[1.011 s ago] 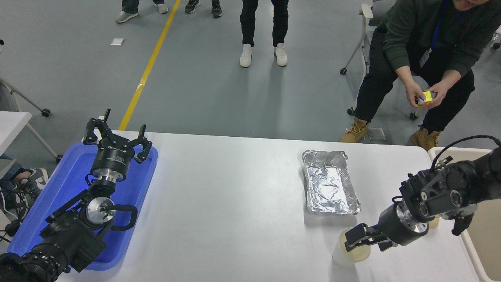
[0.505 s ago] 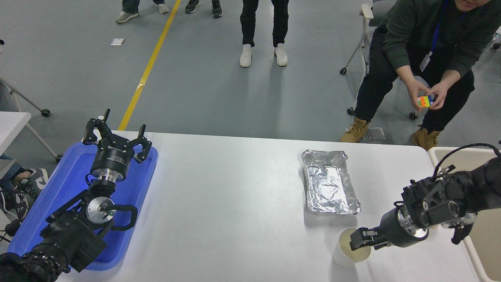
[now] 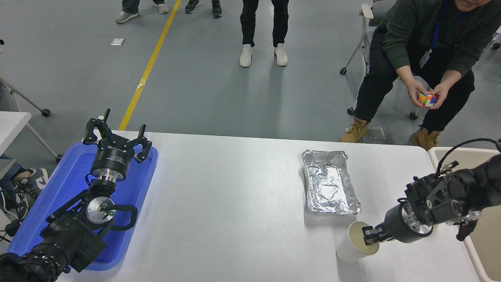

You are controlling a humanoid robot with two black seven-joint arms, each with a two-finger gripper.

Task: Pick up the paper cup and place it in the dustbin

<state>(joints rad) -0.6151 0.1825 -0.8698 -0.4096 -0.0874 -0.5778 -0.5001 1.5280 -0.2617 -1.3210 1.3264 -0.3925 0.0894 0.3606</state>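
The white paper cup [image 3: 352,244] is near the table's front right, tilted with its cream mouth turned toward the right arm. My right gripper [image 3: 370,235] is at that mouth, shut on the cup's rim, one finger inside and one outside. The beige dustbin [image 3: 462,150] stands at the table's right end, mostly hidden behind my right arm. My left gripper [image 3: 116,135] is parked open over the blue tray at the left.
A silver foil tray [image 3: 330,182] lies just behind the cup. A blue tray [image 3: 54,188] sits under my left arm. A seated person at the top right holds a coloured cube [image 3: 426,98]; others stand farther back.
My right gripper drew back to the right and closed on the cup's rim. The cup went from upright to tilted and shifted slightly right. The left arm stayed still.
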